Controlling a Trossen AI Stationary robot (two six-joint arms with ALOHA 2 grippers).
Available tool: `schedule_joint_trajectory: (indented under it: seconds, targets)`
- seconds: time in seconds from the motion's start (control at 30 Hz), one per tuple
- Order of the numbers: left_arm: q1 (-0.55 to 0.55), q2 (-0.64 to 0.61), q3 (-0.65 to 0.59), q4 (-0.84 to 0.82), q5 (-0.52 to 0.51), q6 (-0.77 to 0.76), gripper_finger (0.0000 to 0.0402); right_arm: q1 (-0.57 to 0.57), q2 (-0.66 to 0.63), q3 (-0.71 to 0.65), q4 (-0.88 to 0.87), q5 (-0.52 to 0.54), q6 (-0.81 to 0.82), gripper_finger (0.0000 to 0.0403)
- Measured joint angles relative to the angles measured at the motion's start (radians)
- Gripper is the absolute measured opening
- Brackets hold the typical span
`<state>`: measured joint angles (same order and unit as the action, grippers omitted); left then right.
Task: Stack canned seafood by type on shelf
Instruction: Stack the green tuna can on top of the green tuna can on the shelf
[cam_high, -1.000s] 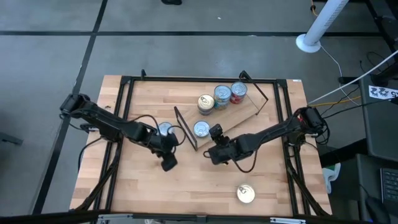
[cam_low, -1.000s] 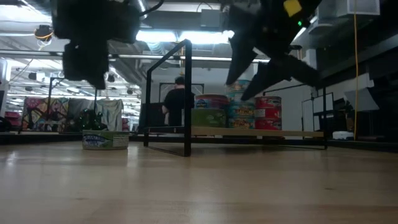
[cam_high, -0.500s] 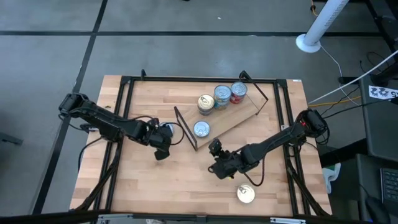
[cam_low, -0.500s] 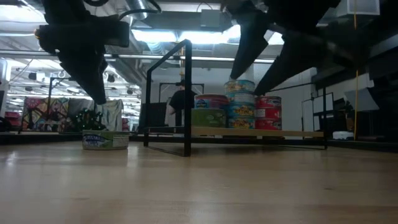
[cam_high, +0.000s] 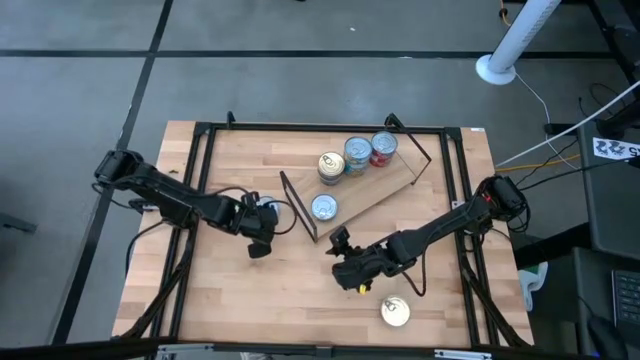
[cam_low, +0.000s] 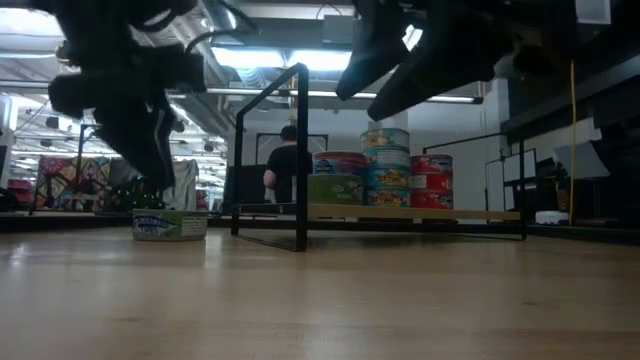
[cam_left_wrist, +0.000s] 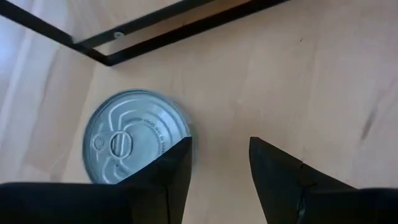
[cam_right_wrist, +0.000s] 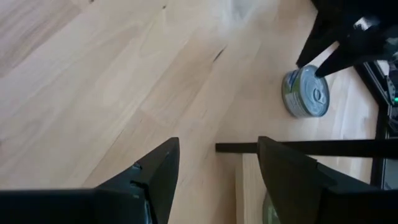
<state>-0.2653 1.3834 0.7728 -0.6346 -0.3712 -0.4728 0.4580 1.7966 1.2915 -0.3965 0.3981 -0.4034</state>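
Note:
One green-sided tin (cam_high: 268, 207) with a silver lid rests flat on the tabletop just left of the shelf; it also shows in the low view (cam_low: 168, 224). My left gripper (cam_left_wrist: 217, 162) hovers open above it, with the tin (cam_left_wrist: 130, 140) off to one finger's side, not between the fingers. The light-wood shelf (cam_high: 385, 190) carries stacks of tins (cam_high: 358, 152) and a single tin (cam_high: 323, 207) at its near-left end. A gold-lidded tin (cam_high: 395, 312) sits near the table's near edge. My right gripper (cam_high: 340, 250) is open in the air between the shelf and that tin.
The shelf's black wire end frame (cam_high: 298, 205) stands between the loose green tin and the shelf board. A black frame (cam_high: 200, 190) runs round the tabletop. Bare wood lies in the table's near-left part (cam_high: 250, 300). A person (cam_low: 290, 160) stands in the room behind.
My left gripper moved toward the far edge and down, ending over the loose green tin. My right gripper drew back from the shelf toward the near edge, then a little left. No tin moved.

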Motion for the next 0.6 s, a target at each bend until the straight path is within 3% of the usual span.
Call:
schedule_joint_trajectory:
  seconds: [0.13,0.6]
  targets:
    - [0.000,0.000,-0.053,0.019,-0.057,-0.049,0.0155,0.000,0.000,0.000,0.007,-0.003,0.000,0.0215]
    - [0.000,0.000,-0.148,0.065,-0.085,-0.044,0.0155,0.000,0.000,0.000,0.007,-0.003,-0.001,0.0215]
